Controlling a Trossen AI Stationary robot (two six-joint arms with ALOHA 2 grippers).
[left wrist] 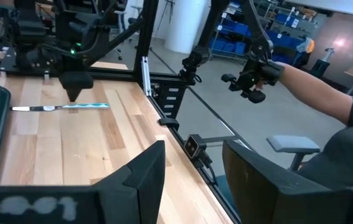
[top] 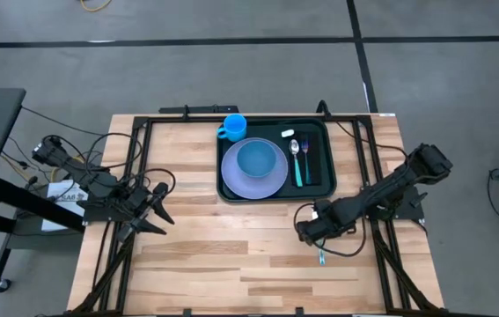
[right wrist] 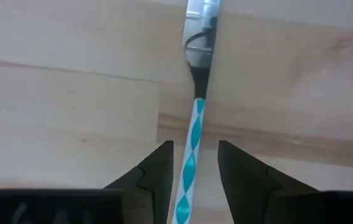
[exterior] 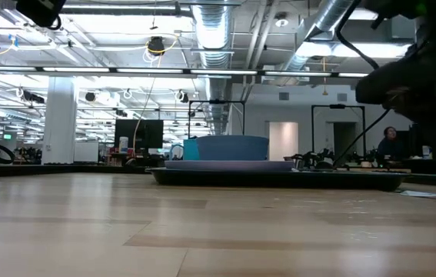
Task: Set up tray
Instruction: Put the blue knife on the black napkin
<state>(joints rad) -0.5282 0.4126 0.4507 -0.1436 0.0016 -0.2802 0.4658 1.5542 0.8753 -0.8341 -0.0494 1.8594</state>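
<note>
The dark green tray sits at the far middle of the wooden surface, a little toward the right arm's side. On it a lavender plate carries a blue bowl; a blue cup stands at the tray's far corner beside the plate, touching or nearly touching the plate's rim. To the plate's right a spoon and a teal-handled utensil lie side by side on a narrow flat black rectangle, with a small white object near the tray's far rim. In the low view the tray shows as a dark band with the bowl rising above it. The right gripper hangs low over the surface, nearer than the tray's right corner, above a knife with a teal and white patterned handle. In its wrist view the jaws stand partly open, one on each side of the handle; a gap shows on both sides, so the knife lies between them, not gripped. The knife's tip pokes out just beside that gripper in the high view, and the left wrist view shows the knife flat on the wood under the dark gripper. The left gripper waits over the left edge of the surface, well apart from the tray, its jaws open and empty. Beyond the surface, a person's arm reaches out to a dark handle-like device.
</note>
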